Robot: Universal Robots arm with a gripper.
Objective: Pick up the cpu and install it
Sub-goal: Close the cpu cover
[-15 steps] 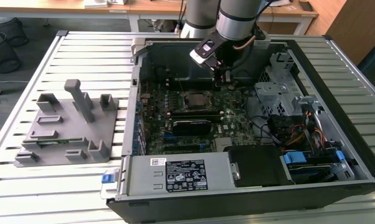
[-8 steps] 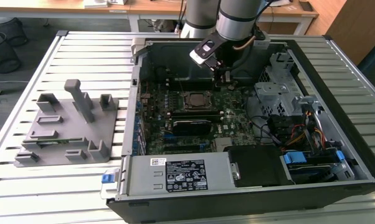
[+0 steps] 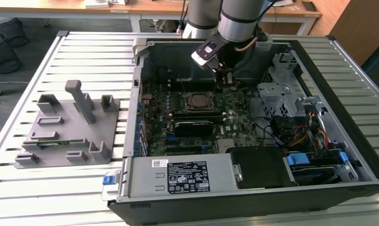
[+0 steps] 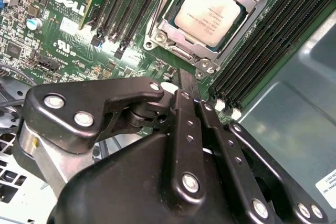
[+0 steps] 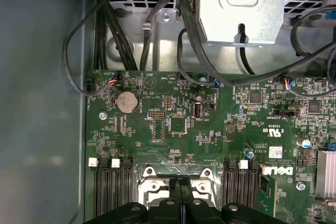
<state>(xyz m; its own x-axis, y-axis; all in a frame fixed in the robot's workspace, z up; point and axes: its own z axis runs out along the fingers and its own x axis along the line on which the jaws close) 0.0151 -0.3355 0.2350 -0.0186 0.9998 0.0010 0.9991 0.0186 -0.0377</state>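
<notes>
In the exterior view, my arm (image 3: 236,21) reaches down into an open computer case (image 3: 359,155) that lies on a slatted metal worktop (image 3: 82,47). My gripper (image 3: 229,84) hangs low over the green motherboard (image 3: 240,127), near the processor socket (image 3: 198,101) and a little to the exterior view's right of it. A grey plastic fixture (image 3: 70,129) stands on the worktop outside the case, well apart from me on the exterior view's left.

In the second wrist view, the cpu (image 4: 212,11) sits flat in the socket (image 4: 157,36). Its silver top faces up and the metal frame lies around its edges. My gripper (image 4: 189,80) is closed, the two black fingers (image 4: 186,124) pressed together with nothing between them. The tips are just beside the socket frame and clear of the cpu. Black memory slots (image 4: 131,9) run along both sides of the socket.

In the first wrist view, my gripper (image 5: 181,182) shows the same closed, empty state, with only a thin seam between the fingers. It is over the socket (image 5: 152,187), whose metal frame shows on either side of the fingers. Beyond it on the motherboard (image 5: 178,124) lies a round coin battery (image 5: 126,102). Black cables (image 5: 105,35) loop down past a metal drive cage (image 5: 239,6).
</notes>
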